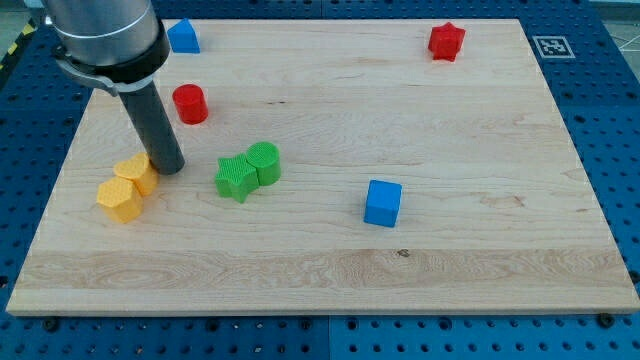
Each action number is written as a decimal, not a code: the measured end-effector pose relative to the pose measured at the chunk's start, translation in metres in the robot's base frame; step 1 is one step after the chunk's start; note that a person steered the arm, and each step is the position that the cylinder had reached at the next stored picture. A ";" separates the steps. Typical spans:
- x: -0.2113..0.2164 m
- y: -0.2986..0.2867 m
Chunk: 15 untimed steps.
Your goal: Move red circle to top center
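Observation:
The red circle [189, 104] is a short red cylinder on the wooden board [330, 250], at the view's upper left. My tip [169, 167] rests on the board below the red circle and slightly to its left, a short way apart from it. The tip stands right beside the upper yellow block [136, 173], at its right edge.
A second yellow block [120, 199] touches the first at its lower left. A green star [235, 177] and a green circle [264, 162] sit together at centre left. A blue cube [382, 203] is at centre, a blue block [182, 37] at top left, a red star [446, 41] at top right.

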<state>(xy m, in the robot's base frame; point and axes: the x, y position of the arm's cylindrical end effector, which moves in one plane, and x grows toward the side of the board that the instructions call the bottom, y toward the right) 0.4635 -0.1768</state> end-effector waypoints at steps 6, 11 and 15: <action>-0.079 0.007; -0.142 0.022; -0.192 0.126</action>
<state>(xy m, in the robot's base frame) 0.2713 -0.0505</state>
